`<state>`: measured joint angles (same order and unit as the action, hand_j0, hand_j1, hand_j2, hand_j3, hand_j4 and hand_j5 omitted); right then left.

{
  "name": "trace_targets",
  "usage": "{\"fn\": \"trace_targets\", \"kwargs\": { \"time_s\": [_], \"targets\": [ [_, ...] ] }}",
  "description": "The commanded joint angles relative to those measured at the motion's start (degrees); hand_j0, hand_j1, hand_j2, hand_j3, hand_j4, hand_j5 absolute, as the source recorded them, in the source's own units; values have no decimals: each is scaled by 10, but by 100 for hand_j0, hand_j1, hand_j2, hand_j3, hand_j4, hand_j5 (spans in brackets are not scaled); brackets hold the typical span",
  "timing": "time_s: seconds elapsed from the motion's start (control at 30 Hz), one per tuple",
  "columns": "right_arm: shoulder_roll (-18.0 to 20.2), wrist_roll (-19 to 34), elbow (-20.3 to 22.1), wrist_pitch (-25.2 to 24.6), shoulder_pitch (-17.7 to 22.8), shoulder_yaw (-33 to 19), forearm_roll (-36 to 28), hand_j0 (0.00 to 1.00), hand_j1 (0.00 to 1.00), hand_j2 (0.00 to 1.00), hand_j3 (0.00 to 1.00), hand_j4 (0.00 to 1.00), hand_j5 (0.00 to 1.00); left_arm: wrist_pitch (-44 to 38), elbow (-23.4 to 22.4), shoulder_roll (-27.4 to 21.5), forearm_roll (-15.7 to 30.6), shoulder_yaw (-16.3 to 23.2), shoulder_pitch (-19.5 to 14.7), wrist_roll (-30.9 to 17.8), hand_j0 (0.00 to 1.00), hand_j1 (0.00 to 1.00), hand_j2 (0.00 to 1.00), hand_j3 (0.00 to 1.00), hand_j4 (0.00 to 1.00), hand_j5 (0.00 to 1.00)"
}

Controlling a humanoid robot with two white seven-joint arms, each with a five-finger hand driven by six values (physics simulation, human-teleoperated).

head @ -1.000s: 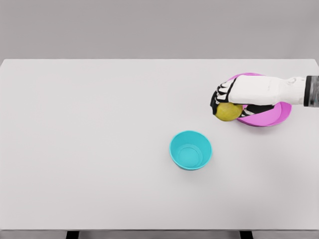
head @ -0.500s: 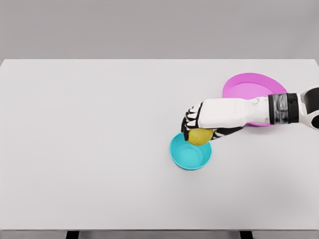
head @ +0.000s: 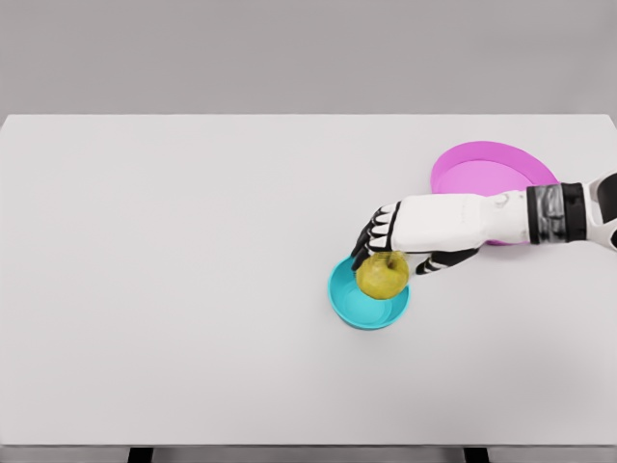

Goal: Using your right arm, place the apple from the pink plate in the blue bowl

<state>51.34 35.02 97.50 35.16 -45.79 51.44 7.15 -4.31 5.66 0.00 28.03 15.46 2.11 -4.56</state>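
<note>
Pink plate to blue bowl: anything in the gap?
Head view: only the right hand and its forearm cross it, above the white table. The yellow apple sits over the blue bowl, off the pink plate.

White forearm (head: 463, 219), grey-black banded wrist cuff (head: 557, 213), white robot hand (head: 390, 253) with black finger joints

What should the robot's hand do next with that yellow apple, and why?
Probably lift the right hand up and away. The apple sits low over the blue bowl, and the fingers look spread above it rather than wrapped around it, so it seems released or nearly so. The pink plate is bare. I cannot tell whether the apple rests on the bowl's floor.
</note>
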Motion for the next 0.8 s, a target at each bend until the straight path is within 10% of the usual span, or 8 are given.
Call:
{"fn": "trace_targets", "kwargs": {
  "time_s": [0.0, 0.2, 0.43, 0.77],
  "targets": [
    [4, 0, 1, -2, 0, -1, -3, 93, 93, 93, 93, 93, 93, 0, 0, 0, 0, 0, 0, 0, 100, 100, 100, 100, 100, 100],
    [21, 0, 1, -2, -1, -11, -4, 98, 98, 98, 98, 98, 98, 0, 0, 0, 0, 0, 0, 0, 100, 100, 100, 100, 100, 100],
    [159, 0, 0, -2, 92, -161, -57, 100, 100, 100, 100, 100, 100, 0, 0, 0, 0, 0, 0, 0, 100, 100, 100, 100, 100, 100],
    [120, 0, 1, -2, 90, -152, -57, 100, 100, 100, 100, 100, 100, 0, 2, 0, 0, 1, -1, 0, 100, 100, 100, 100, 100, 100]
  ]
}}
